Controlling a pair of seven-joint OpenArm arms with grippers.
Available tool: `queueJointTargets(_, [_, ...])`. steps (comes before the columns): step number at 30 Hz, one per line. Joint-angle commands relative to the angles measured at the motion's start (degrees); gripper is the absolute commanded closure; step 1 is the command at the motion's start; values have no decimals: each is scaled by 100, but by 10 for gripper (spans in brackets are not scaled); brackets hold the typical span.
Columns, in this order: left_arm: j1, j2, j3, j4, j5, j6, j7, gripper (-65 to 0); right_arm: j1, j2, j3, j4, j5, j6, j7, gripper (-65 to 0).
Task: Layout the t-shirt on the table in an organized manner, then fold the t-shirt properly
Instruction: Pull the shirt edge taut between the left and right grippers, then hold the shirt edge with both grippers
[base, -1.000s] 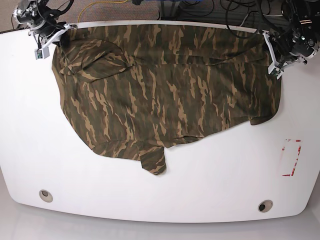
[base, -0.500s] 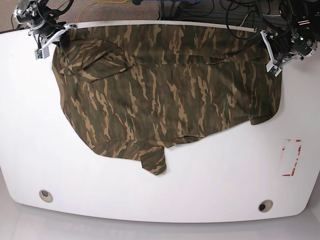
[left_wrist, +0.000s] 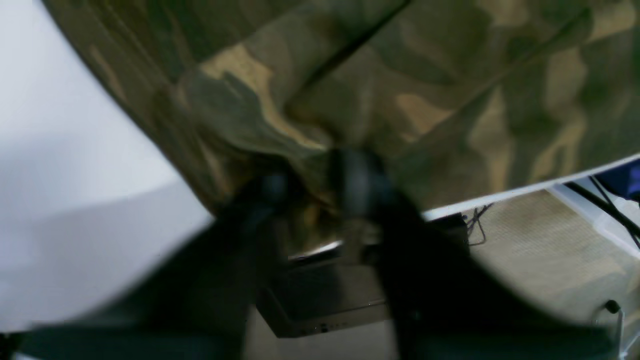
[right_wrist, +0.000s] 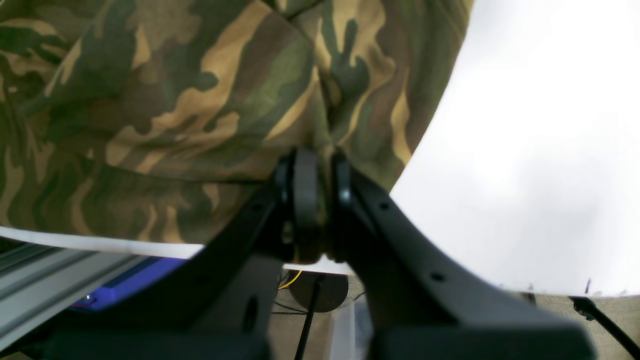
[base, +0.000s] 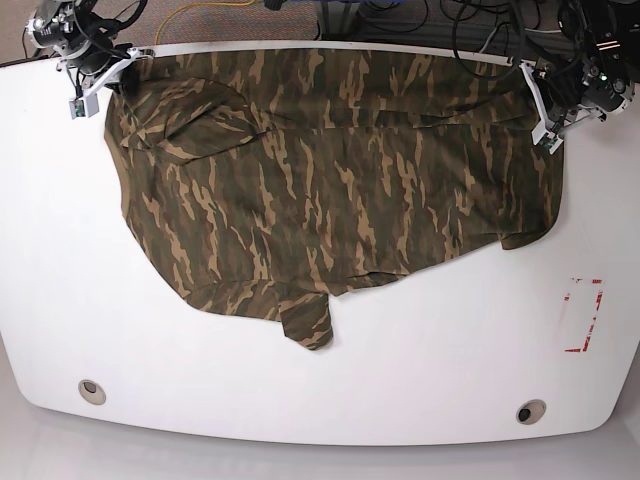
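Since a second ago we are drawing our left gripper (base: 541, 128) slightly inward along the far edge and pinching its jaws onto the t-shirt's (base: 330, 180) corner. On the left in the base view, our right gripper (right_wrist: 320, 172) is clamping the opposite far corner, so the t-shirt is lying spread across the table (base: 420, 350), ready for straightening.

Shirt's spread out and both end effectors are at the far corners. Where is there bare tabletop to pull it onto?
The wide near strip of the table, between the t-shirt hem and the two grommet holes, is bare. The white band along the base view's left edge is bare too. By the red-and-white tape mark there is less. The far edge is crowded: cloth reaches it.
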Motion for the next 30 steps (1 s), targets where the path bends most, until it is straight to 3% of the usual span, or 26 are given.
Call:
queueJointTargets(1, [12, -67, -28, 43, 75, -3, 48, -10, 27, 79, 50, 98, 74, -5, 83, -5])
queueJointTargets(30, [20, -102, -45, 526, 75, -3, 92, -26, 27, 79, 50, 98, 74, -5, 83, -3])
